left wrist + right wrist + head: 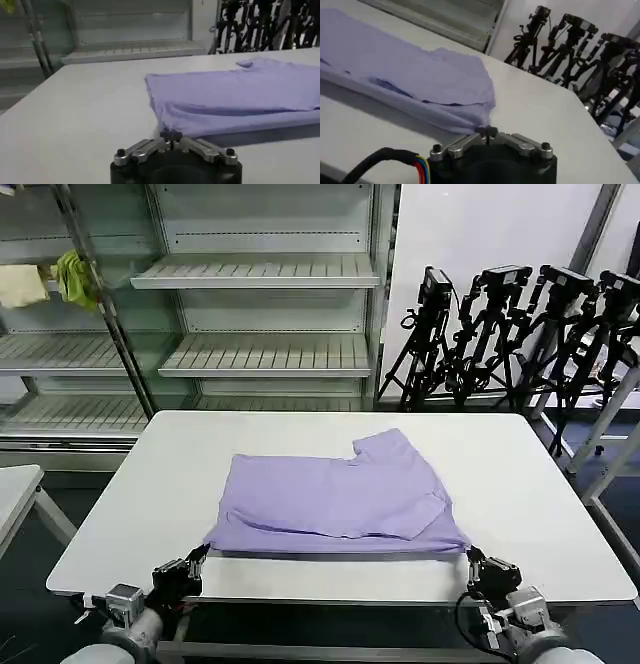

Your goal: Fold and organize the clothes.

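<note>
The lavender T-shirt [338,499] lay folded flat on the white bench [150,494], its print hidden. The left gripper [197,560] pinched the T-shirt's near-left corner, fingers closed. The right gripper [473,560] pinched its near-right corner likewise. Beyond the T-shirt, a yellow-green cloth [73,277] hung on shelving.

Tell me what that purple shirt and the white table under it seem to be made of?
The purple shirt looks like soft, matte knit fabric, probably cotton: it drapes and creases in limp layers. The table has a smooth, hard white top, likely laminate or painted board, with a faint sheen. Both hands, left hand and right hand, pinch the shirt's near corners.
</note>
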### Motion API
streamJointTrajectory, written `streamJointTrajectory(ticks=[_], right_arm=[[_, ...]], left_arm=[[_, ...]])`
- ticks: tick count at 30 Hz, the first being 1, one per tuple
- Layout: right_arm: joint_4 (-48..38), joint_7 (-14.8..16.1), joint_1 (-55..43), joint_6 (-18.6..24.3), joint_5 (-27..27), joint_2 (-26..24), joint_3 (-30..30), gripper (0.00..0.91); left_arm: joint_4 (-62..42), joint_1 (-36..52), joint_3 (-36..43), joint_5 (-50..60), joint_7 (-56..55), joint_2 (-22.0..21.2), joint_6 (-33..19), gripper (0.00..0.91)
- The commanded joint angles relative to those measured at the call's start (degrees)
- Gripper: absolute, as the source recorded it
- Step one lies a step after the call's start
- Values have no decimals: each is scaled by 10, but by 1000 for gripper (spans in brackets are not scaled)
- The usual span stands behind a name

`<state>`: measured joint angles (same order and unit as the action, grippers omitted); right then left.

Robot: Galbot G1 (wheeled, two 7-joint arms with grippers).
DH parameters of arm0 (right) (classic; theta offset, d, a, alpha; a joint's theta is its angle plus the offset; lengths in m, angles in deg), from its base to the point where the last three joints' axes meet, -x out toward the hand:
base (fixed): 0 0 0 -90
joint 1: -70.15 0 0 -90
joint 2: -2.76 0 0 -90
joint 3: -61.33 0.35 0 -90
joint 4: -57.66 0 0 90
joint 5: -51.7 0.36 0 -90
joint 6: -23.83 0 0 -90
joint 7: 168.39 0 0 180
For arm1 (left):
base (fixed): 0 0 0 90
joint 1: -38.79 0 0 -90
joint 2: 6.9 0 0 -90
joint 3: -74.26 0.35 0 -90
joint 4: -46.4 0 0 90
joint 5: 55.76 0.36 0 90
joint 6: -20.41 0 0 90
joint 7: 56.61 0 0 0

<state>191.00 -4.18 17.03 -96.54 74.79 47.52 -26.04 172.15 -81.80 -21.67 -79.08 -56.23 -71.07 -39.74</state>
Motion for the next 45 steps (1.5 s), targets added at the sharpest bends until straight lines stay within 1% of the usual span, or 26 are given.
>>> streamJointTrajectory(ticks=[1,9,17,24,25,26,27,31,41,45], right_arm=[[49,-2,69,-4,5,-27,30,0],[67,-11,96,-13,1,-42,33,0],[59,-12,93,-17,-2,-44,31,0],[54,-12,91,-19,-5,-45,29,0],[53,-12,91,-19,-6,-46,29,60],[52,-12,91,-20,-8,-45,29,887],[52,-13,90,-21,-10,-45,29,907],[53,-21,84,-28,-11,-42,27,907],[61,-22,77,-28,-19,-41,24,907],[62,-25,56,-28,-15,-35,21,907]], left_arm=[[44,-58,-13,3,0,0,1,0],[65,-103,-29,14,0,-12,-3,0],[63,-109,-19,28,1,-28,-6,0],[61,-110,-20,30,0,-31,-6,0],[62,-112,-20,30,0,-31,-6,10],[62,-113,-19,31,0,-31,-6,302],[62,-116,-19,31,1,-32,-6,907],[66,-118,-20,31,-2,-33,-5,907],[75,-120,-26,30,-19,-34,6,907],[75,-115,-39,31,-18,-37,4,907]])
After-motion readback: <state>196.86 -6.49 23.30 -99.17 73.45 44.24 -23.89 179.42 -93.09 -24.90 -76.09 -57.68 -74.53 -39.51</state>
